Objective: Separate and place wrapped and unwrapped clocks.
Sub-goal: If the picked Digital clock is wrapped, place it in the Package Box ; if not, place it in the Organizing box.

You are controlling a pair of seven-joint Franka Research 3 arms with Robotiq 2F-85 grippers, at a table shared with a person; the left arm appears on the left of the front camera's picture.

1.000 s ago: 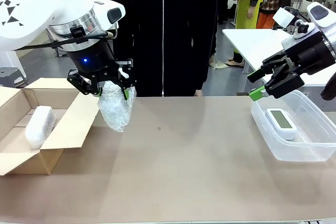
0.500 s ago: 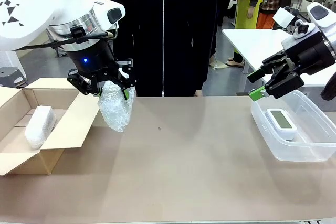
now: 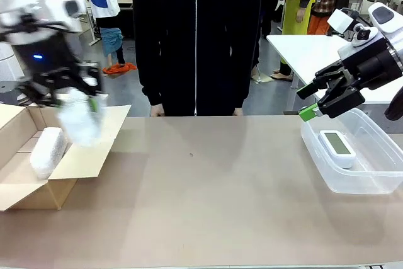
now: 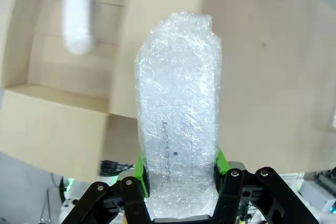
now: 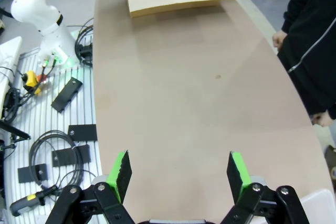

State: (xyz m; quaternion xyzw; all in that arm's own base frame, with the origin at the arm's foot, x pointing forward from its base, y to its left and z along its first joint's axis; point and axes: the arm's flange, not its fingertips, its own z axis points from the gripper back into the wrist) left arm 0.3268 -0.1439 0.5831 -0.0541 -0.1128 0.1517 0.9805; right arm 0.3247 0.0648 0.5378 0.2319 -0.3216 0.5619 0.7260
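Cardboard box point(image 3: 38, 187): brown, flaps folded open, at the left end of the counter point(image 3: 208, 200); one wrapped clock point(image 3: 48, 151) lies inside it, an oblong whitish bundle.
Clear plastic tub point(image 3: 371, 184): see-through, rounded corners, at the right end of the counter; the unwrapped clock point(image 3: 337, 147) sits in it, white, rounded-rectangular, with a grey display facing up.
Left pincer point(image 4: 178, 169): clamped on the second wrapped clock point(image 4: 178, 124), green pads pressed to both sides of its upper end; in the front view this bundle is blurred, held in the air over the box's inner flap.
Wrap: crinkled bubble film, translucent, with faint print showing through in the left wrist view.
Right pincer point(image 3: 318, 102): jaws spread wide, nothing between them, above the tub's near-left corner.
Counter surface: smooth, matte tan.
Person point(image 3: 196, 36): dark zipped jacket, standing at the far edge.
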